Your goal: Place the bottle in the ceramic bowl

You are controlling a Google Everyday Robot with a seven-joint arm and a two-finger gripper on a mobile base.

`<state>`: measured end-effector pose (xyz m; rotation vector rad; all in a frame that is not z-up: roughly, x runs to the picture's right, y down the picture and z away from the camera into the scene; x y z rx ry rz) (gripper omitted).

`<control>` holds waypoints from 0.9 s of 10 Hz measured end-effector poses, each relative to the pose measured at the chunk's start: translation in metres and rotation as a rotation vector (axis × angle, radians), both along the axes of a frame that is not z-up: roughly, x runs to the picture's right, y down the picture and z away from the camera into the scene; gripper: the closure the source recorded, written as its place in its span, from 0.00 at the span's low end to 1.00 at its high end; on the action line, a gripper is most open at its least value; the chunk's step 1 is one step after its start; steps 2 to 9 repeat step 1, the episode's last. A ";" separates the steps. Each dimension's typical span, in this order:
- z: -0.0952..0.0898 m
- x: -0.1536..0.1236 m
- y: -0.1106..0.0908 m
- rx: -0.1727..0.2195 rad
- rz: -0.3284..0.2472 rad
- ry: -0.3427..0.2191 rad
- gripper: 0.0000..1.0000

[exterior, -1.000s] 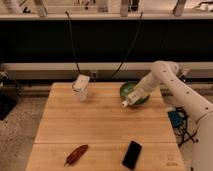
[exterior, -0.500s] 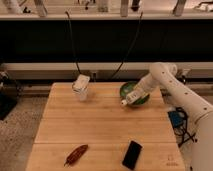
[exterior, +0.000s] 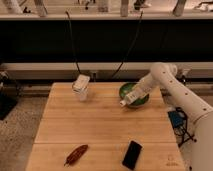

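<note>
The green ceramic bowl (exterior: 137,93) sits at the back right of the wooden table. My gripper (exterior: 129,99) reaches down from the right over the bowl's front left rim. It is opening at the whitish bottle (exterior: 125,101), which is tilted, with its lower end pointing down to the left just at the rim. The gripper and bottle hide part of the bowl's inside.
A clear cup with a white top (exterior: 81,87) stands at the back left. A black phone (exterior: 132,154) lies near the front edge, and a reddish-brown elongated object (exterior: 76,154) lies at the front left. Cables hang behind the table (exterior: 100,125).
</note>
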<state>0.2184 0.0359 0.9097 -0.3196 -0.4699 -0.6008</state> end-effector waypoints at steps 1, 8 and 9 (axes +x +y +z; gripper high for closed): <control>0.000 -0.001 0.000 0.002 0.001 -0.011 0.20; 0.000 -0.001 0.000 0.002 0.001 -0.011 0.20; 0.000 -0.001 0.000 0.002 0.001 -0.011 0.20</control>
